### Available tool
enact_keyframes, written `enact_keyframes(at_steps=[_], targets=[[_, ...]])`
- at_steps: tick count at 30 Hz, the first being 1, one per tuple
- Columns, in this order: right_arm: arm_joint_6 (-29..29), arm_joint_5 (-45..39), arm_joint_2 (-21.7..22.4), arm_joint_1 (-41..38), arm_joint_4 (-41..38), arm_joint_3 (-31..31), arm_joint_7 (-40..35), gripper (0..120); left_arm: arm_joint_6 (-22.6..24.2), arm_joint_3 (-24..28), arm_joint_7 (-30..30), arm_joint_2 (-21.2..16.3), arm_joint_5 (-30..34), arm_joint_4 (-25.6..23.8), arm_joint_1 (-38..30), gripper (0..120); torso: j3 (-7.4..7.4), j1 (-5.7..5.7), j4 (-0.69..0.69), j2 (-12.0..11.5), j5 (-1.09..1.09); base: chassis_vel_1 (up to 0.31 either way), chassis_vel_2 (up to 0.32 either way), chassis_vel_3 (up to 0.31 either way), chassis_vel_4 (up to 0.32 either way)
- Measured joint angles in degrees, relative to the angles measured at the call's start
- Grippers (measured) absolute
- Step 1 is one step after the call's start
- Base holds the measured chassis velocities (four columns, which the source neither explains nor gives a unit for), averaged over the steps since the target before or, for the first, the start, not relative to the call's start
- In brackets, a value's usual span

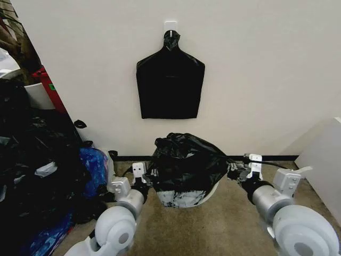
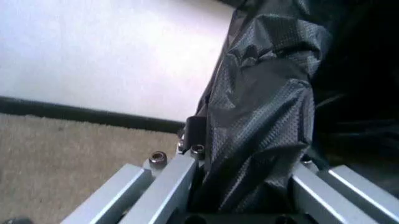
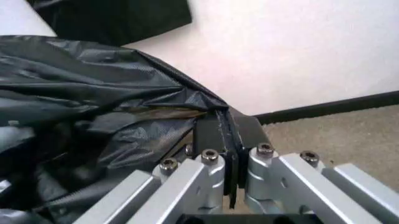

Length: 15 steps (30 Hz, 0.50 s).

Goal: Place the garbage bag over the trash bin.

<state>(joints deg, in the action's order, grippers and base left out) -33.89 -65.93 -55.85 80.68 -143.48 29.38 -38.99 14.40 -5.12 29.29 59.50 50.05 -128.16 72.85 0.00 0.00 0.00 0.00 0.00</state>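
Draping step: left gripper [image 1: 143, 178] and right gripper [image 1: 238, 172] each pinch the garbage bag [image 1: 186, 160] over the trash bin [image 1: 184, 198]; next, pull its hem lower.

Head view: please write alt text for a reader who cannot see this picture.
A crinkled black garbage bag is draped over a white trash bin on the carpet, covering all but its lower part. The left gripper and right gripper each pinch the bag at opposite sides. On the wall above hangs a flat black bag pack; a heap of bags lies at the left.
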Motion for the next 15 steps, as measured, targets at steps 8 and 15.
enact_keyframes(at_steps=[8, 15], targets=[[-2.37, -5.62, 2.57, 0.44, 0.93, 4.78, 1.51, 0, -2.27, -0.45, -3.33, 0.43, -1.07, -0.45, -0.01, 1, 0.00, 0.00, -0.01, 0.00, -0.01, 0.000, 0.000, 0.000, 0.000], [-4.81, -4.80, 3.80, -0.25, 4.52, 5.11, 7.41, 0, -2.54, -0.61, -5.47, 0.45, -1.48, -0.82, 0.60, 1, 0.00, 0.00, 0.00, 0.00, 0.01, 0.000, 0.000, 0.000, 0.000]])
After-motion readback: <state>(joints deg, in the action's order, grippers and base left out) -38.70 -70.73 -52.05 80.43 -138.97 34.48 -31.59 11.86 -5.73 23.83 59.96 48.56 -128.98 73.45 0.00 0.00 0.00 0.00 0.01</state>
